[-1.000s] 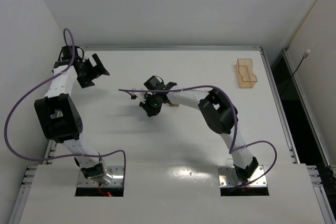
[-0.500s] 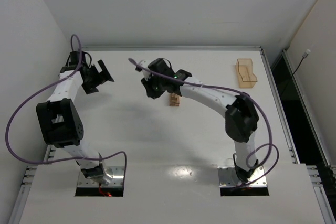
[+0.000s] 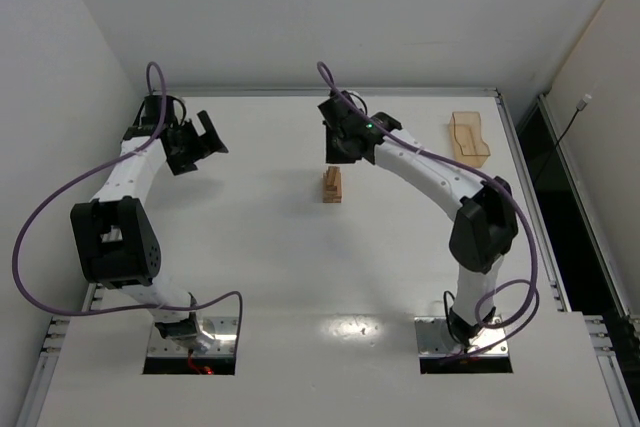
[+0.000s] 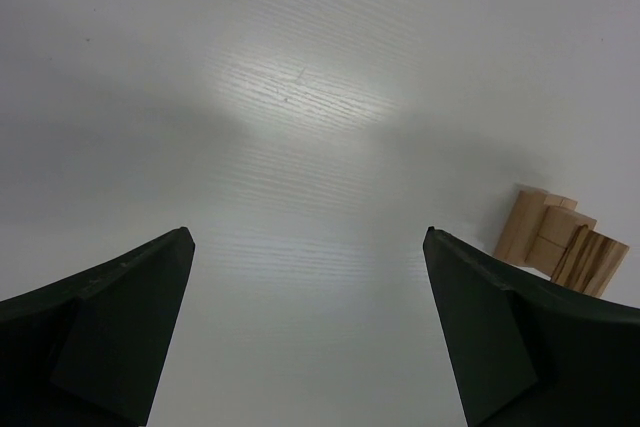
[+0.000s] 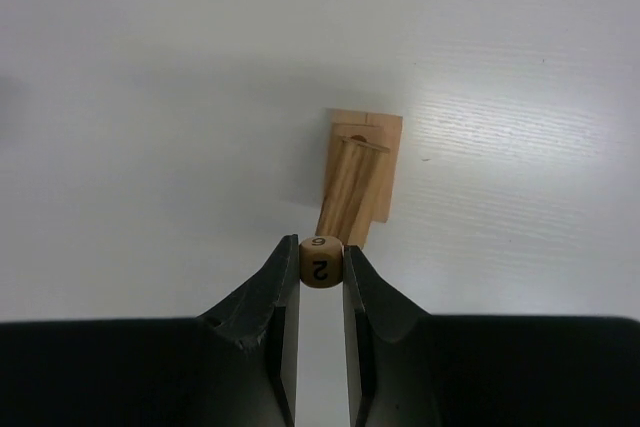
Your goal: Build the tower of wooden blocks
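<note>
The tower (image 3: 332, 185) is a small narrow stack of light-tan wood blocks near the middle of the table; it also shows in the right wrist view (image 5: 358, 175) and at the right edge of the left wrist view (image 4: 558, 243). My right gripper (image 3: 338, 143) hovers behind and above the tower, shut on a small rounded wooden cube (image 5: 321, 262) printed with the numbers 2 and 6, pinched at the fingertips. My left gripper (image 3: 205, 140) is open and empty at the far left of the table, well apart from the tower.
A translucent amber plastic tray (image 3: 468, 139) stands at the back right. The white table (image 3: 300, 277) has raised metal edges; walls close in at left, back and right.
My right arm has swung from left of the tower up and to the right, behind the tower, uncovering it. My left gripper has shifted slightly right.
</note>
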### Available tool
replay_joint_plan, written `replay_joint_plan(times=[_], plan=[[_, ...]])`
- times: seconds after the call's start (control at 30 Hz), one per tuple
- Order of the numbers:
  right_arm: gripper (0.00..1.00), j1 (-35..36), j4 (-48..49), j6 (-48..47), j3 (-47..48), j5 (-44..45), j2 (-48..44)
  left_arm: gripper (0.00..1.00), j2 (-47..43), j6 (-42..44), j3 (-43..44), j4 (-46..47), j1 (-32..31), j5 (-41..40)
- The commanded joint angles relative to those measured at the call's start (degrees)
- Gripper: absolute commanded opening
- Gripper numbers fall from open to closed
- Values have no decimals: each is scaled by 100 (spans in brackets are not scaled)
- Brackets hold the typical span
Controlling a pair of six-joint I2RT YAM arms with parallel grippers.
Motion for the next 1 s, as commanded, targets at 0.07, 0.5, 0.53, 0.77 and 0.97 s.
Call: replay_joint_plan(times=[0.07,0.5,0.53,0.77,0.97], plan=[[0,-192,-103,564,-1,8,318,99,-249,-77,104,159,10,36],[0,-297,-50,617,61,-283,653,99,41,-77,297,106,10,36],[0,-349,-50,556,61,-353,705,99,41,-77,297,106,10,36],[0,-350,55,502,166,-353,820,99,41,-130,297,106,10,36],[2,-350,55,450,219,-345,925,99,41,-130,245,159,10,36]])
